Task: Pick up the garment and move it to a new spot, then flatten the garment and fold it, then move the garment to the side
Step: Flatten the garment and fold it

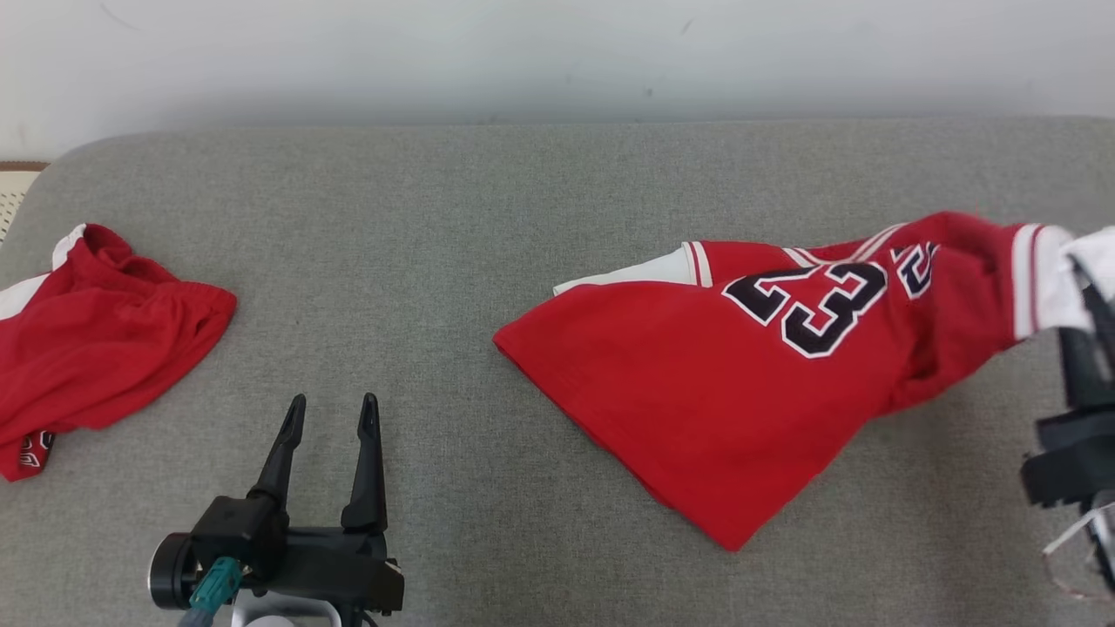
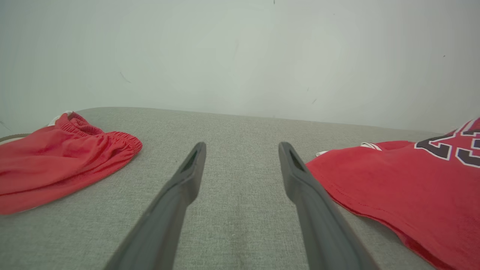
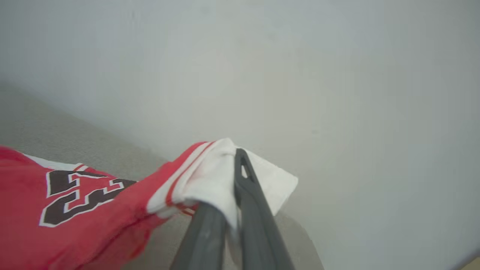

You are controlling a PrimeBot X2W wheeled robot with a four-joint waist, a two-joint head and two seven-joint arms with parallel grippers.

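Observation:
The garment [image 1: 740,383] is a red jersey with a black "23" and white trim, lying crumpled on the grey cushion right of centre; it also appears in the left wrist view [image 2: 405,191] and the right wrist view [image 3: 75,210]. My right gripper [image 1: 1080,270] is at the right edge, shut on the jersey's white trimmed end and lifting that end off the cushion. In the right wrist view the white cloth [image 3: 217,176] is pinched between the closed fingers of the right gripper [image 3: 236,165]. My left gripper [image 1: 331,418] stands open at the lower left, over bare cushion [image 2: 240,157], apart from the jersey.
A second red garment with white trim [image 1: 96,348] lies bunched at the left edge of the cushion [image 1: 435,226], also in the left wrist view [image 2: 60,161]. A pale wall [image 1: 557,52] runs behind the cushion's far edge.

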